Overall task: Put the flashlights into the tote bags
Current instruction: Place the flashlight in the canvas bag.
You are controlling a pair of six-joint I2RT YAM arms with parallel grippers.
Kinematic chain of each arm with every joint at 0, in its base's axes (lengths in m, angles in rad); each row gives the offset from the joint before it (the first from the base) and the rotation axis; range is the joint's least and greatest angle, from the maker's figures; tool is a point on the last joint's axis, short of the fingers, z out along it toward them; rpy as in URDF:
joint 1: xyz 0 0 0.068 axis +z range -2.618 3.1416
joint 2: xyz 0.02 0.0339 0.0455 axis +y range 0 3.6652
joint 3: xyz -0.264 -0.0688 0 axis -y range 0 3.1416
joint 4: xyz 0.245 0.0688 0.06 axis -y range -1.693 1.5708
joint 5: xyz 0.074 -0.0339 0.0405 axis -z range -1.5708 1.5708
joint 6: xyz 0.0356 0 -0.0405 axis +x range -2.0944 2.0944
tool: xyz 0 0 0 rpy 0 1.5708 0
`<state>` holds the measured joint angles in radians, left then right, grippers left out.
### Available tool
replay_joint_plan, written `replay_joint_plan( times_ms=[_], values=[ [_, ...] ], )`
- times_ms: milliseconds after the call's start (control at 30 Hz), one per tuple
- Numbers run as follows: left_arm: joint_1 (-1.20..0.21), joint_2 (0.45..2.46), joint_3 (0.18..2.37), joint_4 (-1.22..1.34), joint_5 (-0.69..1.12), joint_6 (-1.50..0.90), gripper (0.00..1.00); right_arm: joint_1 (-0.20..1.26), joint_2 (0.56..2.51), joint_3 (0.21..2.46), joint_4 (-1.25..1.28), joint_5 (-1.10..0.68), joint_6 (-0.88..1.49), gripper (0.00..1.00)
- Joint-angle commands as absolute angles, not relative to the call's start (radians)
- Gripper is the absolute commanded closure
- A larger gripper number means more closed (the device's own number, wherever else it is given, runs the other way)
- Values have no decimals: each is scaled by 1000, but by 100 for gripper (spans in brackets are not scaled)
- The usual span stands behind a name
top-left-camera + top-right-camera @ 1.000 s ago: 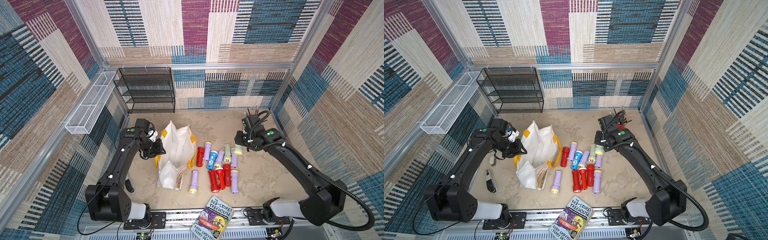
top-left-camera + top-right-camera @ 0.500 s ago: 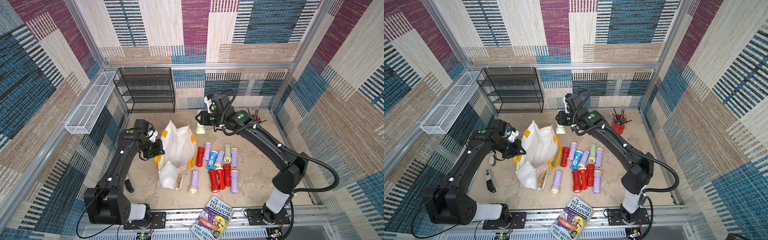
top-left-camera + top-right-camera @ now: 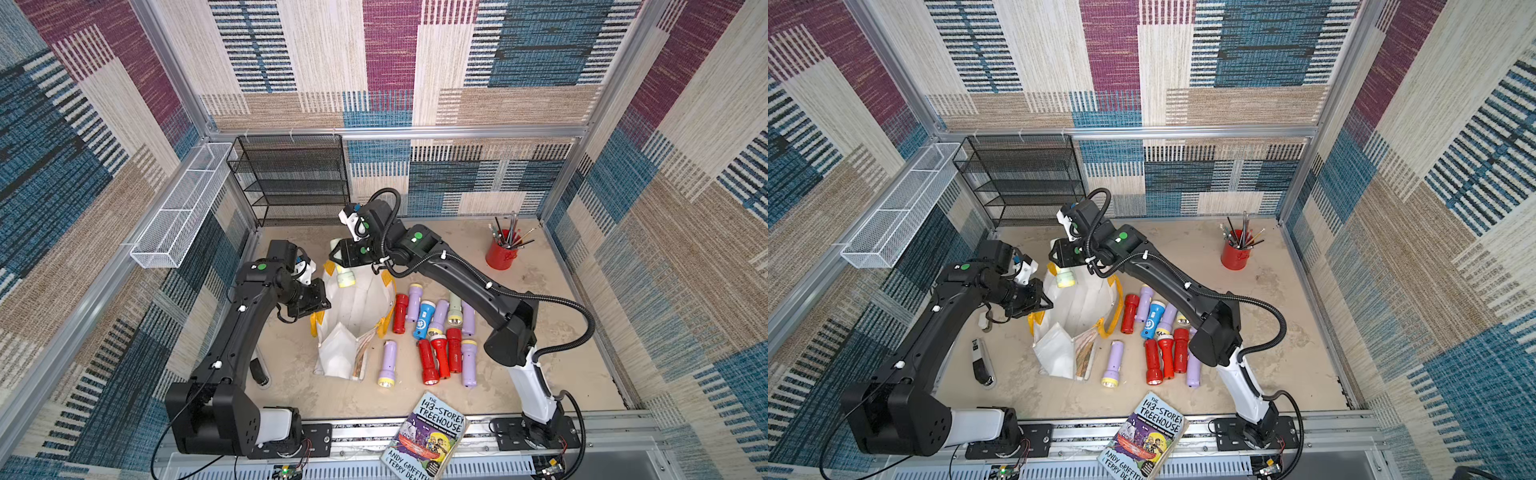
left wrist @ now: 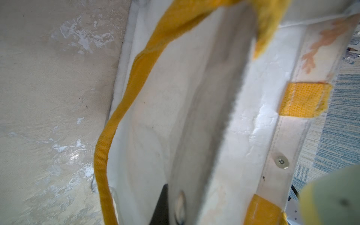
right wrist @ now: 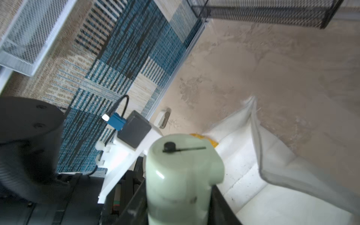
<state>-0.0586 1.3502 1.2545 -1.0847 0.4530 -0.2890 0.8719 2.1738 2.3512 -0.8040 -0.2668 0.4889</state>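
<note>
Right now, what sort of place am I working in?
Probably a staged robot test cell: carpet-tile walls on an aluminium frame, left arm and right arm bolted to a front rail.

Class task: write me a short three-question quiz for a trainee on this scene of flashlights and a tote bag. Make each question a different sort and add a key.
1. True or false: the right gripper holds a pale green plastic flashlight over the mouth of the white fabric tote bag with yellow handles.
2. How many blue plastic flashlights lie on the beige table? A none; B one; C three.
3. Fill in: the left gripper is shut on the ___.
Key: 1 true; 2 B; 3 tote bag.
</note>
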Motion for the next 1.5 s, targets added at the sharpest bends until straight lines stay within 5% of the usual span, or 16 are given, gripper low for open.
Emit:
replay_joint_plan(
  times_ms=[0, 667, 1467],
  values=[
    [-54, 1343, 1244, -1059, 481, -303, 91, 889, 2166, 2313, -793, -287, 503, 67],
    [-15, 1325, 1222, -1042, 518, -315, 98, 925, 2151, 2016, -750, -337, 515, 68],
    [-14, 1332, 1193, -1041, 555, -307, 100, 927, 2338, 1981, -781, -313, 536, 61]
  ],
)
